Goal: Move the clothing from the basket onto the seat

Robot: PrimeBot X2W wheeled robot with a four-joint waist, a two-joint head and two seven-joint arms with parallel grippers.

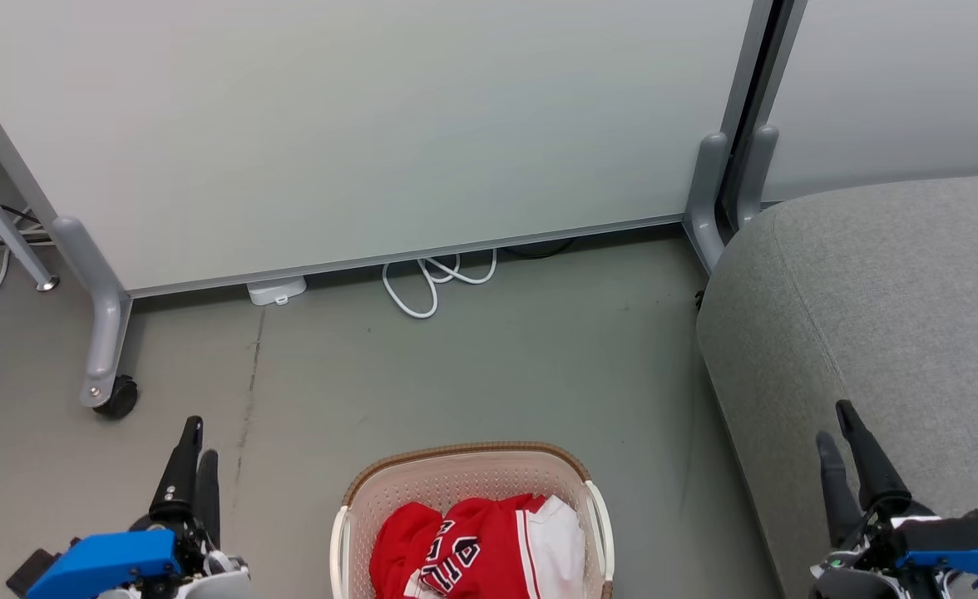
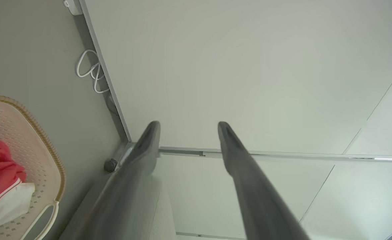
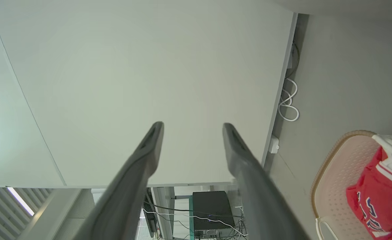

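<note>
Noted: red clothing [image 1: 476, 553] heaped in basket [image 1: 464, 453] on floor [image 1: 539, 366]; seat [image 1: 896, 316] near, rightward. White cable [image 1: 435, 279] coiled under wheeled partition [image 1: 372, 125] beyond. Left gripper [image 1: 201, 441] and right gripper [image 1: 834, 423] flanking basket, roughly level, spread, empty.

one basket [image 1: 456, 454], one seat [image 1: 888, 316], several cables [image 1: 435, 279]

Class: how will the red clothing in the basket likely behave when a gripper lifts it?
The clothing lies crumpled in soft folds, so it will probably droop. It looks thin, likely light. Pieces overlap, so one may drag another out.
</note>
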